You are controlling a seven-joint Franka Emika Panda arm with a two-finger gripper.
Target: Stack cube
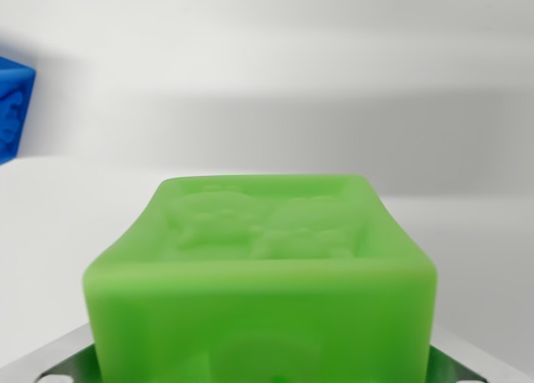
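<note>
Green cube [260, 291] fills lower frame, gripper state unreadable — steer toward blue cube [14, 108] at left edge — align faces squarely.

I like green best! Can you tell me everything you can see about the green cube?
The green cube fills the lower middle of the wrist view, very close. It looks like soft, slightly see-through plastic or rubber, with rounded edges and a raised picture pressed into its top face. It sits level, and grey metal parts show at both lower corners.

Wrist view, low and level, very close behind green cube [260, 274] — faces white tabletop [275, 57]
</note>
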